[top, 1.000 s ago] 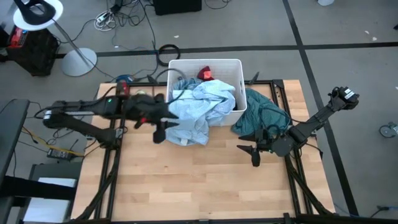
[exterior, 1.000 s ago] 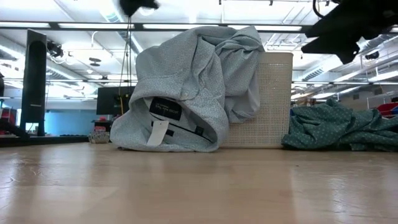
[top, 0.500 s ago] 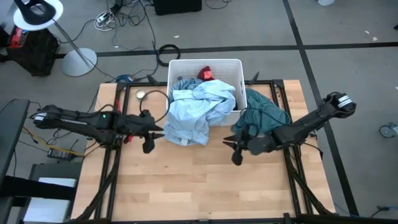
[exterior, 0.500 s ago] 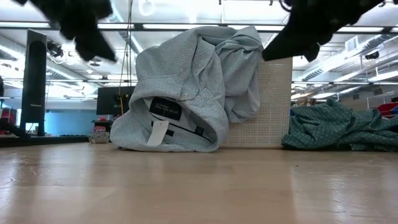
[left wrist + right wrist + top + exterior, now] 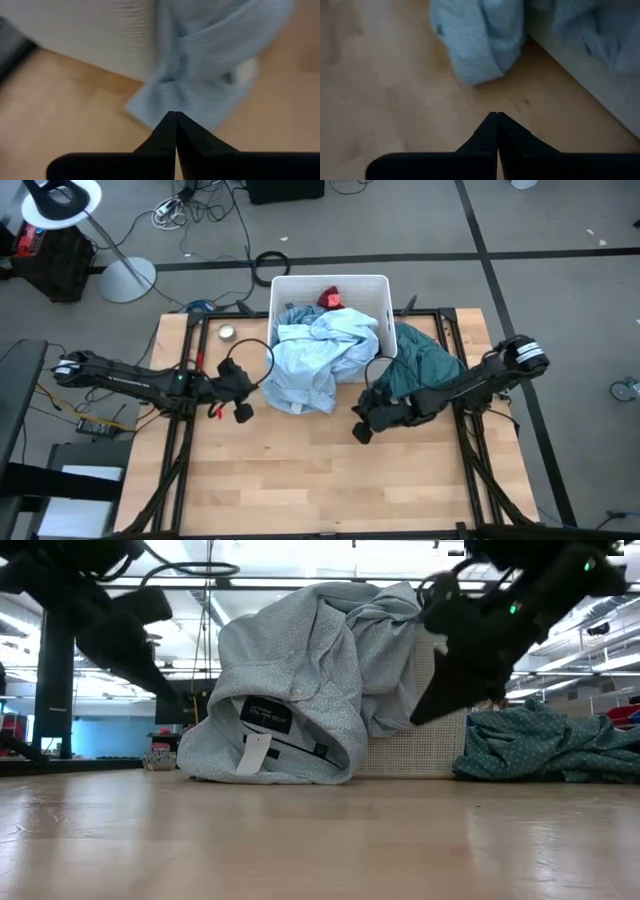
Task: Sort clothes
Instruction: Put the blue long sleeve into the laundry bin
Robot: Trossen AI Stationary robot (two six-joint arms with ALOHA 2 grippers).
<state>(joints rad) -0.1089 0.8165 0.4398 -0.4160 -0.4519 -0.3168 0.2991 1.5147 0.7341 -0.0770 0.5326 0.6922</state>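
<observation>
A light blue garment (image 5: pixel 312 360) spills over the near wall of the white bin (image 5: pixel 330 280), and its lower part lies on the table (image 5: pixel 280 755). A small red garment (image 5: pixel 330 298) sits inside the bin at the far side. A teal garment (image 5: pixel 425 368) lies heaped on the table against the bin's right wall. My left gripper (image 5: pixel 243 412) is shut and empty, low over the table just left of the light blue garment (image 5: pixel 210 65). My right gripper (image 5: pixel 360 430) is shut and empty, near the table to the right of that garment's lower end (image 5: pixel 475 40).
A small round tin (image 5: pixel 227 332) lies on the table left of the bin. The near half of the wooden table (image 5: pixel 320 480) is bare wood. Dark frame rails run along the table's left and right sides (image 5: pixel 180 450).
My left gripper has drawn back from above the light blue garment toward the table's left and near edges and has come down. My right gripper has gone toward the table's left, closer to the light blue garment, has come down and has shut. The clothes have not moved.
</observation>
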